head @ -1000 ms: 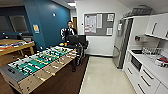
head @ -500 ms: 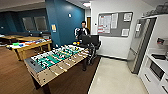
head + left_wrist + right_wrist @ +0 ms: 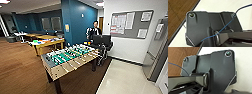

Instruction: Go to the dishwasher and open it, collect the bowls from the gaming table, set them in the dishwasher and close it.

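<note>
Floor (image 3: 125, 77): pale tile under the right side of the head view, brown wood to the left; the seam between them is also seen beneath both wrists.
Left jaws: state cannot be told; the fingers are not made out, and nothing is seen to be held.
Right jaws: state cannot be told, on the same grounds.
Foosball table (image 3: 71, 58): green field and rods, set nearest, ahead and slightly left; not the bench wanted by the task.
Steel appliance front (image 3: 156, 60): brushed metal, at the right edge on the tile; whether it is the dishwasher cannot be told.
Person (image 3: 94, 31): standing beyond the foosball table with a dark control rig (image 3: 102, 41) in front.
Noticeboard (image 3: 131, 23): grey, hung with papers, on the white wall.
Gaming table (image 3: 47, 43): pale-edged bench farther left, past the foosball table, beside the blue wall (image 3: 75, 20); colourful items are carried on it.
Bowls (image 3: 35, 41): judged to be among those colours; too blurred to be counted.
Risk: the foosball table corner could be clipped by the base if the path is cut close.
Risk: the person and rig stand near the route and could be approached too closely.
</note>
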Tool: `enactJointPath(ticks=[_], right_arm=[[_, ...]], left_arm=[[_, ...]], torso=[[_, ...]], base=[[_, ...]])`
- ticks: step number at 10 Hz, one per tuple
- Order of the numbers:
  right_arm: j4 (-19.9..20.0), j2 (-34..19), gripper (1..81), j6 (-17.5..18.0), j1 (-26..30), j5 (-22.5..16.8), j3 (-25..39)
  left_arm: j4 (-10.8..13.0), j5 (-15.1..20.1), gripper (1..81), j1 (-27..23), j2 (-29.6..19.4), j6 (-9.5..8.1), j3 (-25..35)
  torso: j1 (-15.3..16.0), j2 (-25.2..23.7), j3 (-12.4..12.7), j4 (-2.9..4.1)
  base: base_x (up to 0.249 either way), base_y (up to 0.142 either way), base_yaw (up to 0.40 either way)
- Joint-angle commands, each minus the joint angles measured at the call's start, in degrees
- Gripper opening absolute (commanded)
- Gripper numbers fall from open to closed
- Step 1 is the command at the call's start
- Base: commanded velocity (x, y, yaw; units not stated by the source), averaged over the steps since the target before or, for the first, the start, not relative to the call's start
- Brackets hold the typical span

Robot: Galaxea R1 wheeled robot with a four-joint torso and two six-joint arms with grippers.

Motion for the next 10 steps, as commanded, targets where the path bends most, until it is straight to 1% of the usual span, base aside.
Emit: enactJointPath(ticks=[1,10], right_arm=[[-0.6,-0.7,81.1,-0.4,2.2,-3.1,0.0],[-1.2,-0.1,81.1,-0.4,2.9,-3.2,-0.8]], left_arm=[[0.1,2.5,81.1,-2.0,-0.5,0.05,0.1],[-0.5,2.5,81.1,-1.8,-0.4,0.05,0.1]], torso=[[0.0,0.0,0.0,0.00],[0.0,0.0,0.0,0.00]], base=[[0.000,0.000,0.368],[0.000,0.000,0.368]])
